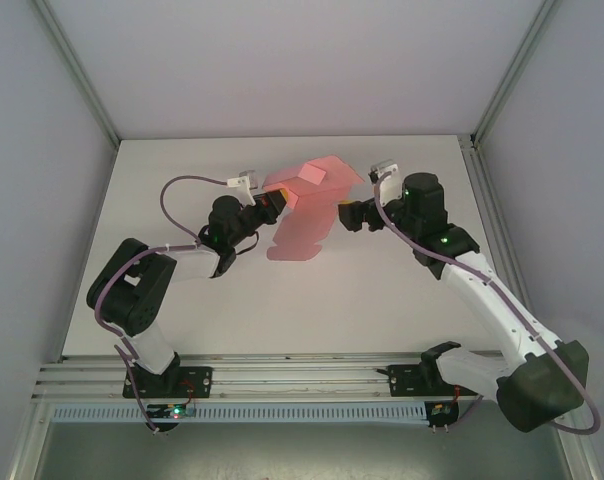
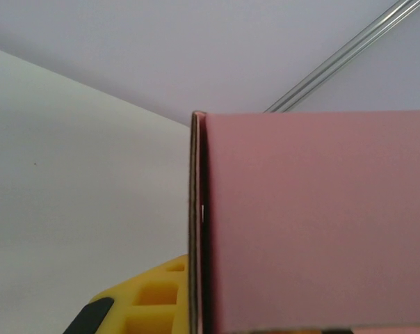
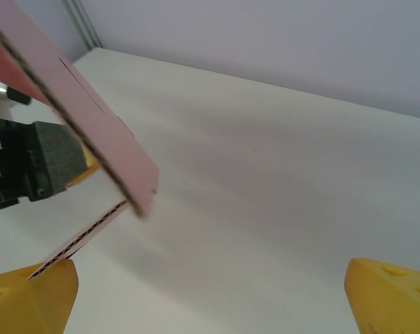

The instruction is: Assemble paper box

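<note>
Pink card, thin and partly folded, is the paper box (image 1: 322, 190), sitting at upper centre of the top view between the two arms and raised off the white table (image 1: 382, 300). The left gripper (image 1: 275, 202) is clamped on the card's left edge. From its own wrist camera the pink panel covers the right half of the frame, with one yellow finger (image 2: 151, 299) just beside its cut edge. The right gripper (image 1: 342, 210) waits just beside the box's right side with its jaws wide apart and nothing between them. In the right wrist view a flap slants down from the upper left, and its lower edge runs towards the lower-left fingertip (image 3: 29, 296). I cannot tell whether they touch.

The main risk looks like the single-edge hold. Card this thin would likely flex or pivot in the grip if the right arm pushes against it, so a fold could land off its score line or leave a crease. The loose flap hanging near the open jaws might also snag on a fingertip and bend the wrong way, or slide past a closing pinch.

Room is good below and towards the bottom of the top view, where bare table stretches out. The back wall (image 1: 302, 70) is nearer behind the box, so pushes that way have less margin.
</note>
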`<state>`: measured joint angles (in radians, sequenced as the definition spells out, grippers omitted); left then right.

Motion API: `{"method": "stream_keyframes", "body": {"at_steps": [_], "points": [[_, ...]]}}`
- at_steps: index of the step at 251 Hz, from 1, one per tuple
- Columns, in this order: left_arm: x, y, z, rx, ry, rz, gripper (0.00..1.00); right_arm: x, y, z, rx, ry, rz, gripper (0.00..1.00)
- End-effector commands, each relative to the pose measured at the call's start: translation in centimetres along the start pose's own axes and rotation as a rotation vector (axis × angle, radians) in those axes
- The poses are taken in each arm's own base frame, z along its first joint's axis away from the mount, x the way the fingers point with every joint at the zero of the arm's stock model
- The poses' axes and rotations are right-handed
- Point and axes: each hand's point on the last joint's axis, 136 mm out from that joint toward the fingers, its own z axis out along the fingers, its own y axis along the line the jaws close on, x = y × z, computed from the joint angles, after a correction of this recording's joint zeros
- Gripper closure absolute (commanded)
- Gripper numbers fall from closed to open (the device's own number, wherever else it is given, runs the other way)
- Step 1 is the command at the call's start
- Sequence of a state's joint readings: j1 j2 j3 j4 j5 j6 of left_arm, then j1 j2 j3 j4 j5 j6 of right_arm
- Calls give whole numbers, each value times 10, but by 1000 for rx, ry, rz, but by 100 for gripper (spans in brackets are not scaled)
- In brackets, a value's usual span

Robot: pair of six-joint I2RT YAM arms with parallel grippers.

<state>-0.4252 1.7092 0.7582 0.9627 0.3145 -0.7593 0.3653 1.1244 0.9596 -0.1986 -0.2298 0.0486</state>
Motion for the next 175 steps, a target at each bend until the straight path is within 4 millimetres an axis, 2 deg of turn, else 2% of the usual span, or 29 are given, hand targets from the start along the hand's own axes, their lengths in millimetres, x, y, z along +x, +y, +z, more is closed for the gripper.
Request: {"method": "stream_keyframes", "body": {"at_steps": [1, 40, 68, 99, 159, 175], "points": [[9, -25, 1, 108, 48, 112, 100, -4, -17, -3, 136, 29, -95, 2], [15, -19, -2, 82, 67, 170, 100, 4, -29, -18, 233, 69, -146, 2], [14, -23, -3, 94, 64, 194, 100, 9, -29, -27, 239, 79, -156, 2], [15, -28, -3, 112, 69, 202, 100, 13, -29, -29, 242, 86, -159, 2], [16, -19, -5, 73, 70, 204, 100, 14, -38, -35, 297, 100, -201, 2], [17, -18, -4, 67, 76, 203, 100, 11, -35, -36, 283, 75, -201, 2]]}}
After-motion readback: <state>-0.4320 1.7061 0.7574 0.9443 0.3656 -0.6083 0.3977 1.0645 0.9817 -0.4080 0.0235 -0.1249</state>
